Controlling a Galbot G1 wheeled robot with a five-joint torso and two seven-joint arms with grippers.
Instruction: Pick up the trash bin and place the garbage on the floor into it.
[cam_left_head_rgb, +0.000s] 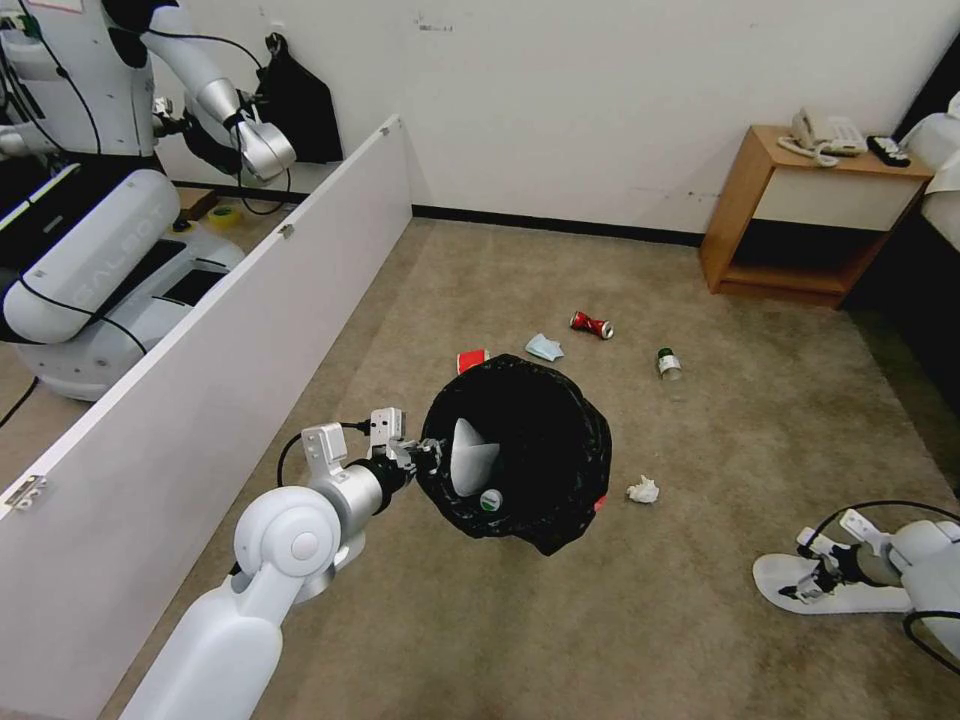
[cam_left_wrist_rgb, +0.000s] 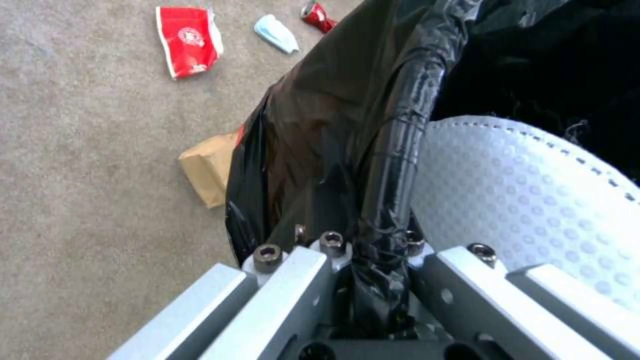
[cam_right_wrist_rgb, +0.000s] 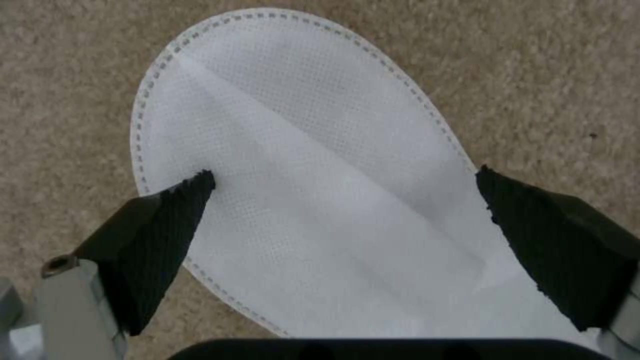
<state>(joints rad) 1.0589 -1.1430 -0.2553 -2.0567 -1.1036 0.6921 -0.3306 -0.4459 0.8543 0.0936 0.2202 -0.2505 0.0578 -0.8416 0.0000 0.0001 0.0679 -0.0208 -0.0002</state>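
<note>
White nonwoven slipper (cam_right_wrist_rgb: 320, 200) on the carpet floor (cam_left_head_rgb: 700, 600) is the risk item — thin, flat, floppy. Right claw (cam_right_wrist_rgb: 347, 200) sits over it spread wide, black pads (cam_right_wrist_rgb: 167, 225) straddling the slipper's width, pad tips at or just above the fabric; contact I can't confirm. If it closes from here I'd expect the pads to skate over the cloth or pinch only a fold, so the slipper could droop and slide out on the lift. Pressing lower risks dragging the pads into carpet pile.

Second risk: left claw (cam_left_head_rgb: 425, 458) is clenched on the bag-wrapped rim of the trash bin (cam_left_head_rgb: 515, 450), held off the floor and tilted, mouth facing up toward the head camera. One-point rim grip on slick black plastic — bin could swing or slip through the liner. Another slipper (cam_left_wrist_rgb: 533, 200) and a bottle (cam_left_head_rgb: 490, 500) are already inside.

Still on the floor beyond the bin: red carton (cam_left_wrist_rgb: 189, 40), face mask (cam_left_head_rgb: 544, 347), crushed can (cam_left_head_rgb: 591, 324), second bottle (cam_left_head_rgb: 668, 363), tissue wad (cam_left_head_rgb: 643, 490), plus a cardboard piece (cam_left_wrist_rgb: 208, 170) just beside the bin.
</note>
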